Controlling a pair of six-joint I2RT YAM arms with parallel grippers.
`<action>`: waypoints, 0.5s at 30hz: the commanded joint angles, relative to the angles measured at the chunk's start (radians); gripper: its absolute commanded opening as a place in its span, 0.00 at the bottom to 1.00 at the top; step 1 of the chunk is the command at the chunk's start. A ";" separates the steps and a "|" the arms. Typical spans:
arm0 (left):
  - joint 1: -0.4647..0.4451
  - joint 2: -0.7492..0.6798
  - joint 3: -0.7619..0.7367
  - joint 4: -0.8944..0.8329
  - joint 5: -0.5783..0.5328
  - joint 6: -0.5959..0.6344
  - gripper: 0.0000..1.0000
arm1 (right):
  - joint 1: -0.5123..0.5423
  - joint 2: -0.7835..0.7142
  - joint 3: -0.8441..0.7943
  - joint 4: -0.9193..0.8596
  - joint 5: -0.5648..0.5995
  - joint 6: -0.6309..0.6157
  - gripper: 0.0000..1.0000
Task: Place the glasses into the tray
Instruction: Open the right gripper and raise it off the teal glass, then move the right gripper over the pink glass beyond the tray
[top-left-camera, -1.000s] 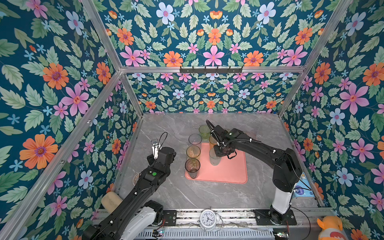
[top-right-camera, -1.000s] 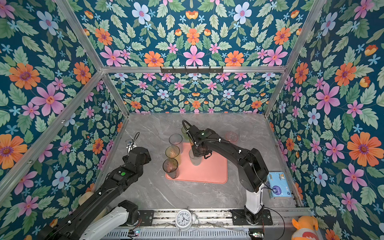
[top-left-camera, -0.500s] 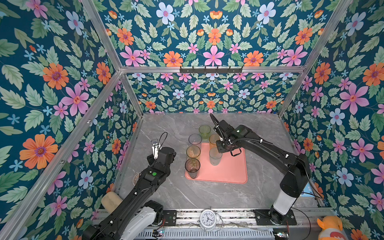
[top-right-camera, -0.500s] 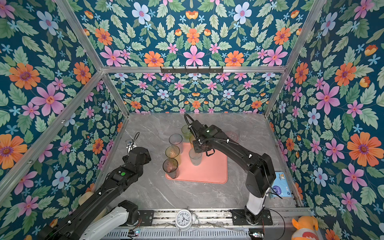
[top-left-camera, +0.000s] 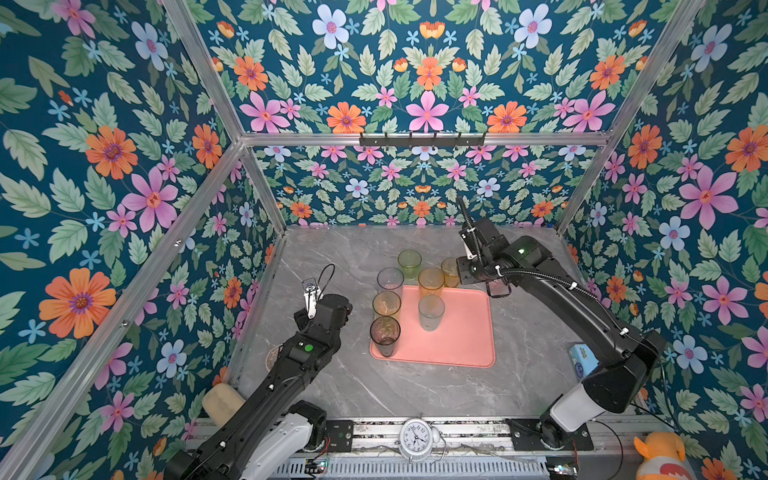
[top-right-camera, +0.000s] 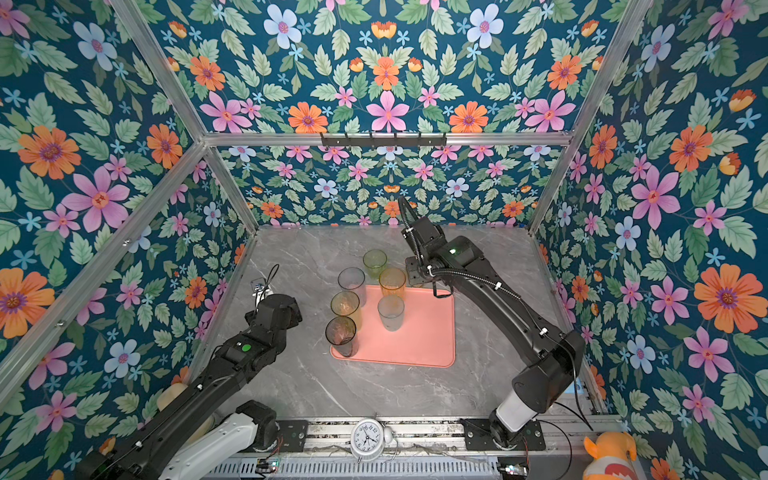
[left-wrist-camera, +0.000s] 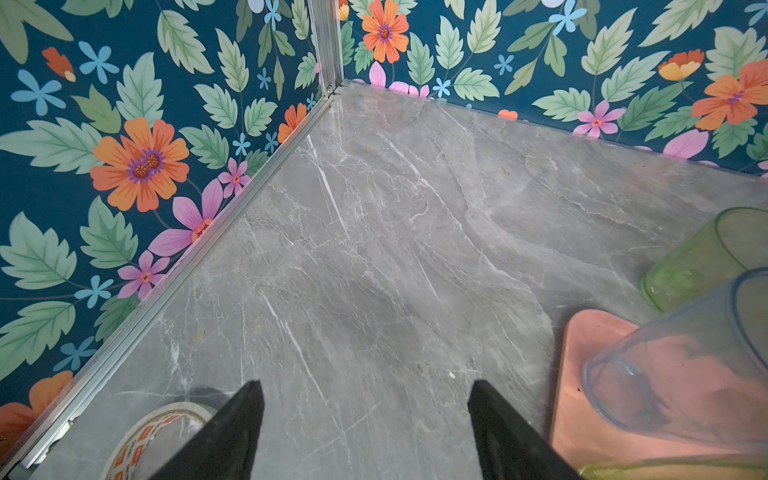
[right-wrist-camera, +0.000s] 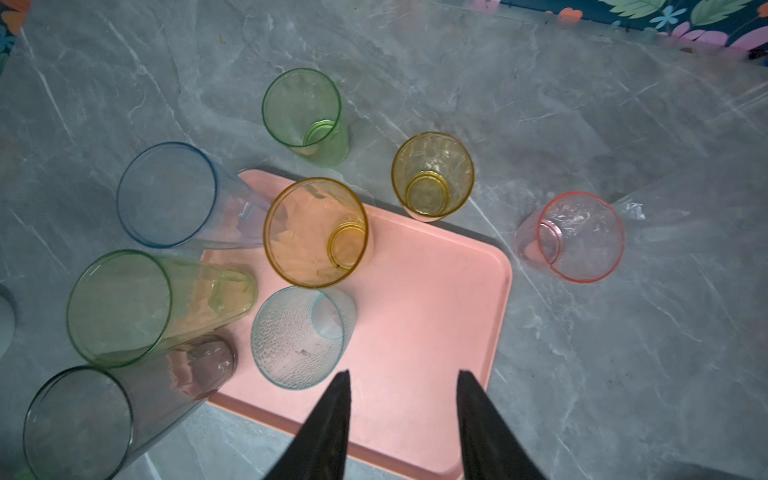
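My right pincer (right-wrist-camera: 403, 380) hangs above the flat salmon-pink rectangular tray (right-wrist-camera: 419, 307), released, its jaws apart with nothing between them. My left pincer (left-wrist-camera: 365, 386) is released too and waits low over bare grey marbled worktop (left-wrist-camera: 395, 232), well apart from the glasses. I judge that this keeps it out of my right arm's way.

Five glasses stand upright on the tray, mouths up, crowded toward one short side, which I take as a way to keep open floor for the rest:
- the tall amber translucent tumbler (right-wrist-camera: 316, 232)
- the dimpled clear tumbler (right-wrist-camera: 297, 336), nearest my right pincer
- the tall green translucent tumbler (right-wrist-camera: 120, 307)
- the tall smoky grey tumbler (right-wrist-camera: 79, 424)
- the tall pale blue tumbler (right-wrist-camera: 166, 193) at a corner

Three stand on the worktop and are not yet placed:
- the short green tumbler (right-wrist-camera: 301, 110), near the tray's corner
- the short amber tumbler (right-wrist-camera: 432, 174), just beside the rim
- the short pink-rimmed tumbler (right-wrist-camera: 579, 237), off the far corner

Little writing can be read. The roll of pale tape (left-wrist-camera: 158, 432) by my left pincer carries orange printing too blurred to make out. The small white alarm clock (top-left-camera: 415, 434) at the front rail shows dial numerals. The blue box (top-left-camera: 582, 359) behind my right arm has a label I cannot make out.
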 joint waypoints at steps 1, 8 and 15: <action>0.000 0.002 0.007 -0.003 -0.007 0.001 0.80 | -0.046 -0.024 0.010 0.007 0.019 -0.022 0.47; 0.000 0.003 0.016 -0.005 -0.010 0.004 0.80 | -0.176 -0.068 -0.007 0.054 0.001 -0.020 0.51; 0.000 0.002 0.022 -0.007 -0.010 0.003 0.80 | -0.335 -0.073 -0.046 0.104 -0.035 -0.022 0.56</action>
